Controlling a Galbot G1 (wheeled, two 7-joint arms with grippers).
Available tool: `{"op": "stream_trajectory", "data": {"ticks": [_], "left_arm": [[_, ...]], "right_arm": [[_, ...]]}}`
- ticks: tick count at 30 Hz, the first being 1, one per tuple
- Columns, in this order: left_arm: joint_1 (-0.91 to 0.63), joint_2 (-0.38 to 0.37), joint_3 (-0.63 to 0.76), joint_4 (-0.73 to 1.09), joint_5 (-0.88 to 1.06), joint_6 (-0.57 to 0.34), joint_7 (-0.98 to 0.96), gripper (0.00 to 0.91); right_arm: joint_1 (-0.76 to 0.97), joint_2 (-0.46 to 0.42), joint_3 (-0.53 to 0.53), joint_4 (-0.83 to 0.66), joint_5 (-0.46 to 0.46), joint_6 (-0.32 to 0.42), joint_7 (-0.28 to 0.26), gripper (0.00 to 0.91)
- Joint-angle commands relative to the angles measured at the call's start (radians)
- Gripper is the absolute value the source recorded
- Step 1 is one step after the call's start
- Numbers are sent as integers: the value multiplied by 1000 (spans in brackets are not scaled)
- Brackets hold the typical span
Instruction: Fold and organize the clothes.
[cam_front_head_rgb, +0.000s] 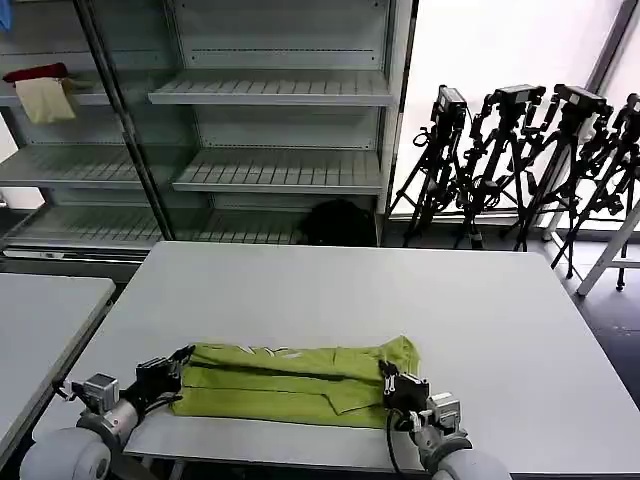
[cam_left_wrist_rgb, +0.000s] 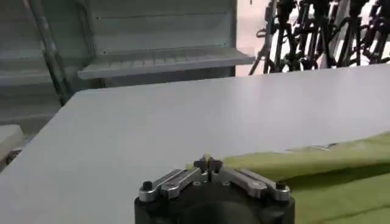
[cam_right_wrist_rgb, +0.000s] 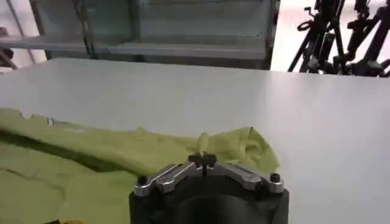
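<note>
With the lime T-shirt (cam_front_head_rgb: 290, 382) lying half-folded along the tabletop's near edge, apparently still pinched at its left end by the left gripper (cam_front_head_rgb: 180, 368), the right gripper (cam_front_head_rgb: 388, 378) wide open at the other end, the cloth should be let go & left lying on the table.

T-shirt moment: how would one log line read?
T-shirt: folded band, table's near edge | left gripper: shut on T-shirt | right gripper: wide open at T-shirt
</note>
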Motion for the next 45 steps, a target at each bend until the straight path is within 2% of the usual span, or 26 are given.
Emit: {"op": "stream_trajectory", "data": {"ticks": [1,4,11,14,15,17,20,22,27,34,36,37,38,39,40,41,42,43,45], "left_arm": [[15,-16,23,-12,187,-33,0,907],[18,-23,31,-8,218,-43,-1,907],[16,-54,16,-34,144,-46,-25,907],[25,-82,1,-58,88,-60,-63,907],[27,-99,0,-62,56,-70,-96,907],[40,-138,-8,-75,8,-85,-148,907],[74,-197,-11,-73,-16,-124,-203,907],[92,-221,-3,-55,-8,-145,-225,907],[101,-258,33,-25,7,-131,-250,907],[92,-289,71,-26,-5,-116,-266,907],[83,-297,78,-20,-1,-114,-274,826],[81,-299,82,-17,1,-109,-277,524],[79,-301,86,-13,5,-107,-280,443],[78,-304,89,-13,7,-102,-284,292],[76,-305,91,-12,12,-96,-288,232],[74,-308,93,-10,17,-95,-289,131],[74,-310,94,-12,20,-88,-291,91],[73,-311,95,-14,18,-82,-295,10],[74,-314,96,-19,19,-77,-295,10]], "right_arm": [[-25,7,-4,-9,-261,12,-17,907],[-35,7,-4,-8,-319,27,-16,907],[-47,-3,11,17,-339,54,-5,907],[-46,5,20,29,-246,133,9,907],[-39,9,27,47,-138,188,16,907],[-21,22,59,83,55,248,7,907],[36,28,109,133,180,284,7,907],[79,27,131,147,200,287,16,907],[166,18,178,128,200,257,31,907],[165,9,204,112,203,246,19,907],[157,8,213,102,204,248,19,907],[157,8,215,99,204,249,19,907],[155,8,217,97,204,249,20,907],[153,8,221,92,205,250,19,907],[152,7,225,88,205,251,20,907],[152,7,228,83,211,251,24,907],[152,7,230,82,219,250,27,907],[152,8,234,79,235,247,31,907],[153,9,241,72,238,248,35,907]]}}
